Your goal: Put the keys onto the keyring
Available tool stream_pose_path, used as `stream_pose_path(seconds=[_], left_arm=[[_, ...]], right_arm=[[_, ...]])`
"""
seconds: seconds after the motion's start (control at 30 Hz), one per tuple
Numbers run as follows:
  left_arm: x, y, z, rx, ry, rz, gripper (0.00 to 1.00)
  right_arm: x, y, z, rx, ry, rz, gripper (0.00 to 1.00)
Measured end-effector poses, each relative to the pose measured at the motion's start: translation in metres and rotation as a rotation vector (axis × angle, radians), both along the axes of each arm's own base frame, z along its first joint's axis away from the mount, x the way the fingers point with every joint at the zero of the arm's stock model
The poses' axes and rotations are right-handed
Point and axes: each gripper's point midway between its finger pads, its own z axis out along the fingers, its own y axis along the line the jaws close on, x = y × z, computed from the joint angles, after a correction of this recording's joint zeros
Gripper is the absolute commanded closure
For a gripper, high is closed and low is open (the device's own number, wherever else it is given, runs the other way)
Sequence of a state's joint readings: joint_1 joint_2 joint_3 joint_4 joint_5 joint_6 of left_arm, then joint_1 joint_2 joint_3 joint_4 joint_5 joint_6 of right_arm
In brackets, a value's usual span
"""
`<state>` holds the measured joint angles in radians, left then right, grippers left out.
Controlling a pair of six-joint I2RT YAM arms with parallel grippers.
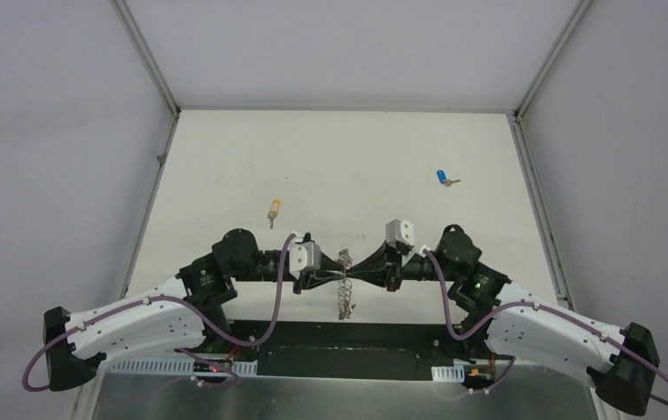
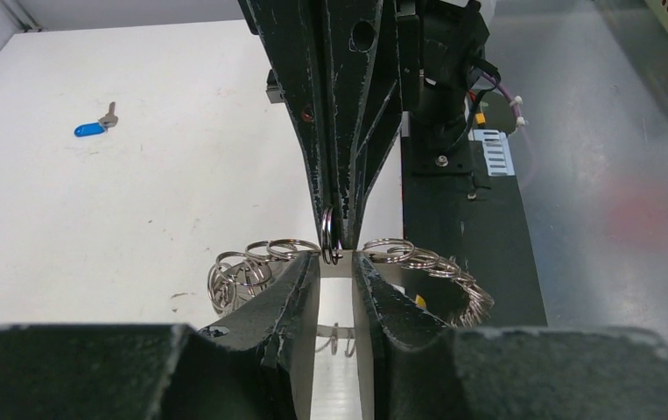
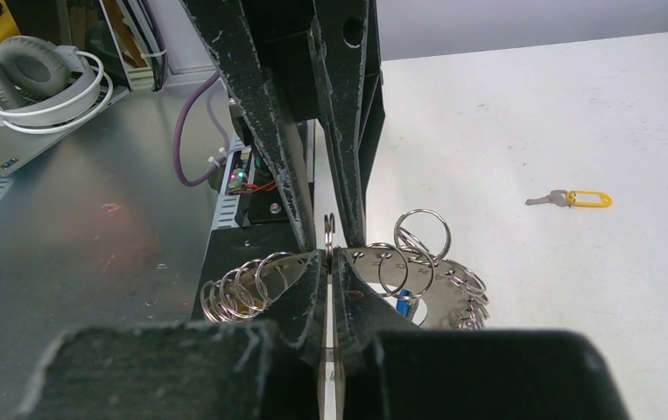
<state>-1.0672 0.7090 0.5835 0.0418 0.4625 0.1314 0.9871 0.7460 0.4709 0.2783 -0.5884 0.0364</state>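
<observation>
Ideally the right gripper (image 3: pixel 328 252), pinching the keyring (image 3: pixel 241 290), holds steady while the narrowly parted left gripper (image 2: pixel 337 264) closes beside it.

White-and-grey headphones (image 3: pixel 32 66) lie by a grey metal bench (image 3: pixel 76 236) beside the white table (image 3: pixel 575 114).

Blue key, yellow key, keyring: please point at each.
blue key (image 1: pixel 441 177): top external, plastic head.
yellow key (image 1: pixel 275 207): top external, plastic head.
keyring (image 2: pixel 241 273): left wrist, coils at left.
</observation>
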Motion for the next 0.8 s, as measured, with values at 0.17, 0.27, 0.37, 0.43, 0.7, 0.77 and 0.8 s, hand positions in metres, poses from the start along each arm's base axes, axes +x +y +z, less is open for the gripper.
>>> stream_pose_path(seconds=[0.17,0.27,0.37,0.43,0.7,0.77,0.8], left_arm=[[0.0,0.0,0.002,-0.01,0.004,0.001,1.0],[0.0,0.0,0.003,-0.013,0.006,0.001,1.0],[-0.001,0.001,0.005,-0.017,0.003,0.002,1.0],[0.0,0.001,0.006,-0.019,0.001,0.01,1.0],[0.006,0.012,-0.008,0.077,0.031,0.069,1.0],[0.007,0.016,-0.011,0.122,0.038,0.079,1.0],[0.007,0.017,-0.011,0.145,0.043,0.083,1.0]], right_arm=[[0.0,0.0,0.001,0.002,-0.001,0.0,1.0],[0.0,0.0,0.001,0.003,-0.002,-0.002,1.0],[0.0,0.0,0.002,0.005,-0.004,-0.004,0.97],[0.001,0.0,0.003,0.009,-0.006,-0.007,0.76],[0.004,-0.006,0.002,-0.002,-0.004,-0.047,0.36],[0.005,-0.009,0.001,-0.009,-0.006,-0.057,0.35],[0.005,-0.01,0.0,-0.013,-0.005,-0.061,0.35]])
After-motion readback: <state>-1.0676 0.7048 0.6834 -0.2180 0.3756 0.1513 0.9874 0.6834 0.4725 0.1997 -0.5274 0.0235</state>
